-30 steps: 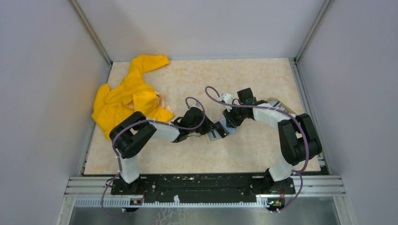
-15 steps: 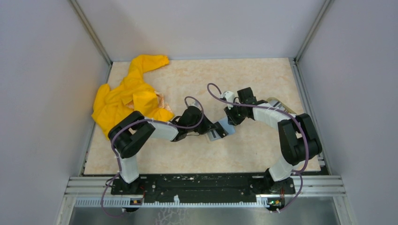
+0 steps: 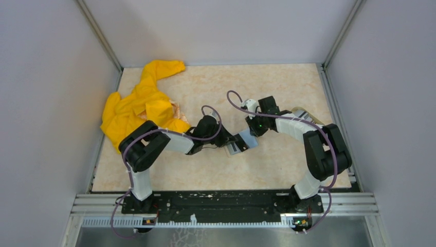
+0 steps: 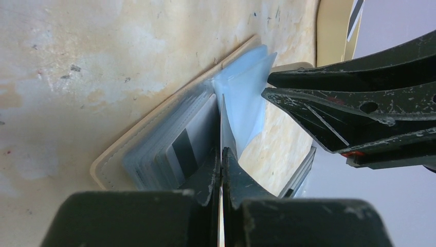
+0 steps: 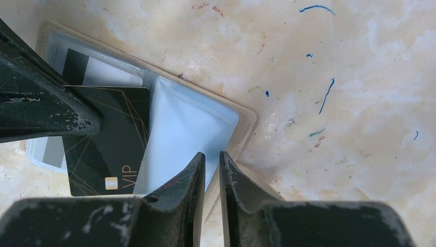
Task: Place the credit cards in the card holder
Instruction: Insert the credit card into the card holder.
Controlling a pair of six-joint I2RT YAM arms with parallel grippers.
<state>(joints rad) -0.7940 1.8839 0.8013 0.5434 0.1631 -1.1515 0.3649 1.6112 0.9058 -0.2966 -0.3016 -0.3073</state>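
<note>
The card holder (image 3: pixel 238 147) lies open mid-table, tan outside with pale blue sleeves (image 5: pixel 180 123) inside. My left gripper (image 4: pixel 221 150) is shut on a black credit card marked VIP (image 5: pixel 110 139), seen edge-on in the left wrist view (image 4: pixel 226 123). The card's far end lies over a slot that holds a striped card (image 5: pixel 97 69). More cards (image 4: pixel 175 149) sit in the slots. My right gripper (image 5: pixel 212 154) is slightly open at the holder's far edge, by a pale blue sleeve and the tan rim (image 5: pixel 248 128). Its fingers (image 4: pixel 334 103) show in the left wrist view.
A yellow garment (image 3: pixel 141 105) lies crumpled at the back left of the table. A cream-rimmed oval dish (image 3: pixel 307 114) sits at the right, partly hidden by my right arm. Grey walls enclose the table on three sides.
Both grippers have shifted slightly, the right one a little toward the back. Only the left one keeps its hold, and the holder stays in place.
</note>
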